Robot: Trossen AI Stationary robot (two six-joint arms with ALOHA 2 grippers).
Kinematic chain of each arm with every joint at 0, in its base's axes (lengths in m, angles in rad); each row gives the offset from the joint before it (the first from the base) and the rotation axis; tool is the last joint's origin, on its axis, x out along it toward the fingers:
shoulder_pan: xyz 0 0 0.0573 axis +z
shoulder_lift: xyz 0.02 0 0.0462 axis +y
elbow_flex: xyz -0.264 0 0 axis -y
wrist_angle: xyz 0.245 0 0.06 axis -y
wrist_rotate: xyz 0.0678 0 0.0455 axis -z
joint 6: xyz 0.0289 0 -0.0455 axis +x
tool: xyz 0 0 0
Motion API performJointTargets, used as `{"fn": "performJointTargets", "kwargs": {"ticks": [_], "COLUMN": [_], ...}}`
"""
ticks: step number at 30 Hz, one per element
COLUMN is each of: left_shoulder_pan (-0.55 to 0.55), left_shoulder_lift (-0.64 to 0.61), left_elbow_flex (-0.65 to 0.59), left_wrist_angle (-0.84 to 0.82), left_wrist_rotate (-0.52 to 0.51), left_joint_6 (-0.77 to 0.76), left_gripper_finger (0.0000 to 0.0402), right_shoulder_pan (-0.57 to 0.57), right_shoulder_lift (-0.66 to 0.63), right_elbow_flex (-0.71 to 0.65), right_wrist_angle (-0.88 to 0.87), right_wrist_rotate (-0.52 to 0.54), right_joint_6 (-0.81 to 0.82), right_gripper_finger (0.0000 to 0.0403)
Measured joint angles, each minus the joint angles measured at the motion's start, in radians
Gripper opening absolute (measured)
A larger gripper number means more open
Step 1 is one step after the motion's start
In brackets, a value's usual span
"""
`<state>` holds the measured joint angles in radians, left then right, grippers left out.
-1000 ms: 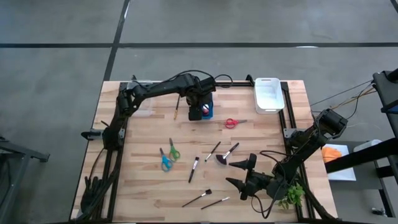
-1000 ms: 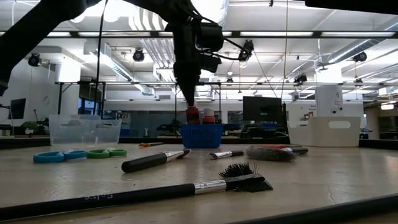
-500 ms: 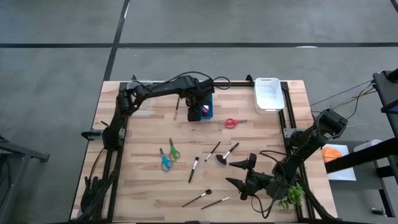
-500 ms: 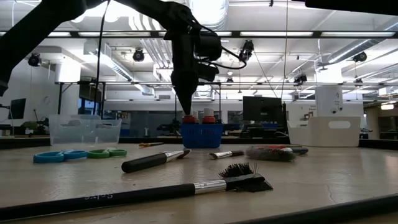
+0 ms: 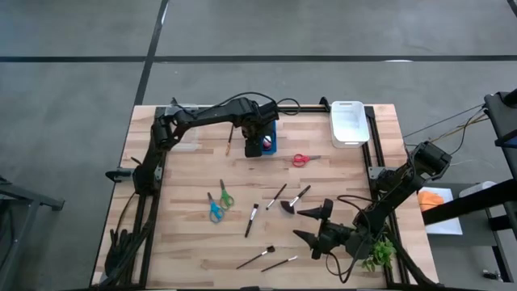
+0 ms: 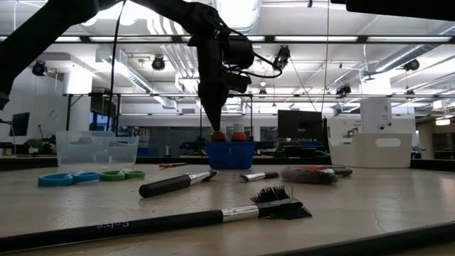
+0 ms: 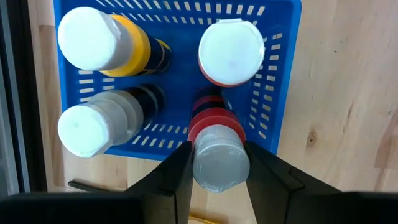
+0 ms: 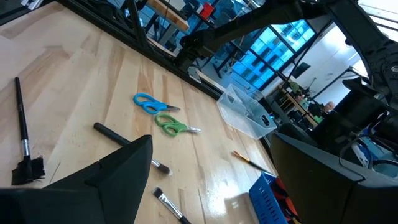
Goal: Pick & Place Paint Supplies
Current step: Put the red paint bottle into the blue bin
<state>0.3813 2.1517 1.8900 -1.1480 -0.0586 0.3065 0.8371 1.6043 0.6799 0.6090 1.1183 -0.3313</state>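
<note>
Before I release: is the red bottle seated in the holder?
In: the red bottle stands upright in the holder, left gripper clamping its cap.

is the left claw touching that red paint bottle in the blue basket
Touching. The left wrist view shows the left claw closed on the red paint bottle, both fingers against its cap.

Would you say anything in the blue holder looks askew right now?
No: the red paint bottle held by the left hand stands upright inside the blue holder, like the other three.

Grey concrete floor [image 5: 73,89] with dark seam lines, open workshop hall behind, white ceiling ducts [image 6: 178,60], ceiling lamps [image 6: 158,64], dark monitor [image 6: 298,126], blue-lit windows [image 8: 283,40].
</note>
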Motion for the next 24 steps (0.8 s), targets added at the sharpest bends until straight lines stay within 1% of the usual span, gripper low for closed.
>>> {"fn": "performJointTargets", "kwargs": {"ticks": [6, 16, 24], "left_shoulder_pan": [0.000, 0.000, 0.000], "left_shoulder_lift": [0.000, 0.000, -0.014], "left_elbow_flex": [0.000, 0.000, 0.016], "left_wrist_angle": [0.005, 0.007, -0.010], "left_wrist_rotate": [0.000, -0.001, -0.031], "left_joint_6": [0.000, 0.000, 0.005], "left_gripper_finger": [0.0155, 0.0162, 0.0163], "right_shoulder_pan": [0.000, 0.000, 0.000], "right_shoulder_lift": [0.000, 0.000, 0.000], "right_elbow_flex": [-0.005, -0.011, -0.011], "right_wrist_angle": [0.000, 0.000, 0.000], "right_wrist_rotate": [0.000, 0.000, 0.000], "right_joint_6": [0.011, 0.018, 0.018], "right_gripper_finger": [0.0323, 0.0323, 0.0323]}}
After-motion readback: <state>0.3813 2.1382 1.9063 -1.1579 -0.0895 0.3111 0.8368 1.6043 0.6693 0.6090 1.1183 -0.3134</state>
